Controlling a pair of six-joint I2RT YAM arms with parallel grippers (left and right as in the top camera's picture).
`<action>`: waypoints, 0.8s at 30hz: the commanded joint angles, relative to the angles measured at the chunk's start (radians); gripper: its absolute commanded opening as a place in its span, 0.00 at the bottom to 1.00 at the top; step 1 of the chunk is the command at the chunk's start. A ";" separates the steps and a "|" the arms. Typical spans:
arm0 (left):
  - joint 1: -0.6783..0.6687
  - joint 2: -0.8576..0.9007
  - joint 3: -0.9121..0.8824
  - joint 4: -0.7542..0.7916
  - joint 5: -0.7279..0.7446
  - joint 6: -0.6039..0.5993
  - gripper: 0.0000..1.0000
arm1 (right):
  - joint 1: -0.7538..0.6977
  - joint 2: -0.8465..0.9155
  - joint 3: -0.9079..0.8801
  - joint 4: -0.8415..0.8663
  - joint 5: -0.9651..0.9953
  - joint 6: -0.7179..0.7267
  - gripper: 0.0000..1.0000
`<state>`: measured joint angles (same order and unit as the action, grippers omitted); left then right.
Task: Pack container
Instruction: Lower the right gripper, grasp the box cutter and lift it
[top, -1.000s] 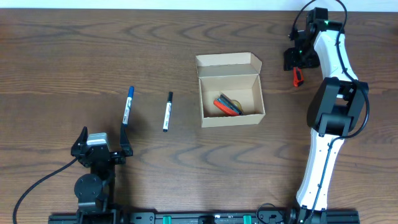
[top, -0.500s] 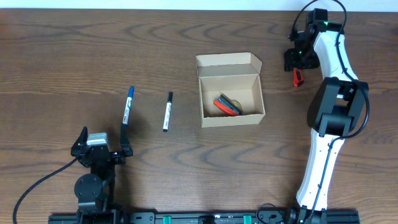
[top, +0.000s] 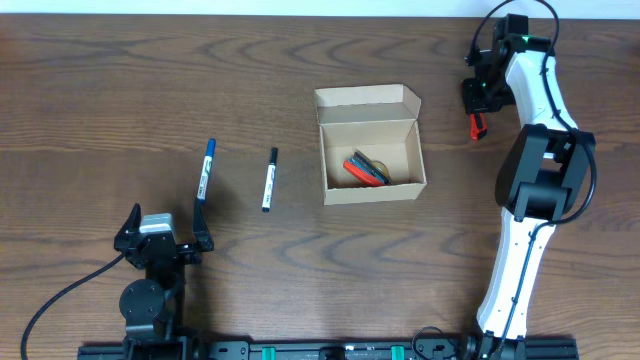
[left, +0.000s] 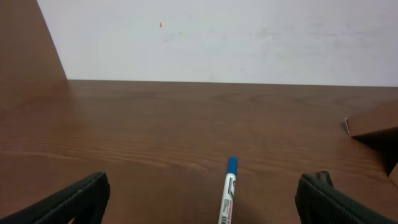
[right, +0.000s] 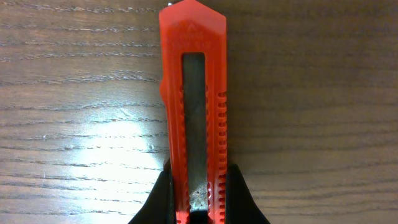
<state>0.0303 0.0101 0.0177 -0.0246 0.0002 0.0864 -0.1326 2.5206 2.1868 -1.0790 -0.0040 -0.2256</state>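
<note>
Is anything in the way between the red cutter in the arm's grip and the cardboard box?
Nothing visible. The right tool is shut on the cutter, and only bare table lies between it and the open box, whose lid is folded back on the far side.

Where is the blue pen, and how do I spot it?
Start at the open cardboard box mid-table. Two markers lie to its left; the blue-capped marker is the farther one, while the black-capped marker lies nearer.

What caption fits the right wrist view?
Close-up: right fingers shut on a red box cutter lying on the wooden table.
</note>
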 joint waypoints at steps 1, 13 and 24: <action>0.004 -0.006 -0.013 -0.052 0.017 0.011 0.95 | 0.006 0.031 -0.021 -0.012 -0.044 0.024 0.01; 0.004 -0.006 -0.013 -0.052 0.017 0.011 0.95 | 0.010 -0.034 0.363 -0.159 -0.248 0.054 0.01; 0.004 -0.006 -0.013 -0.052 0.017 0.011 0.95 | 0.062 -0.251 0.600 -0.311 -0.371 0.030 0.01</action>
<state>0.0303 0.0101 0.0177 -0.0250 0.0002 0.0864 -0.1120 2.3562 2.7556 -1.3739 -0.2852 -0.1867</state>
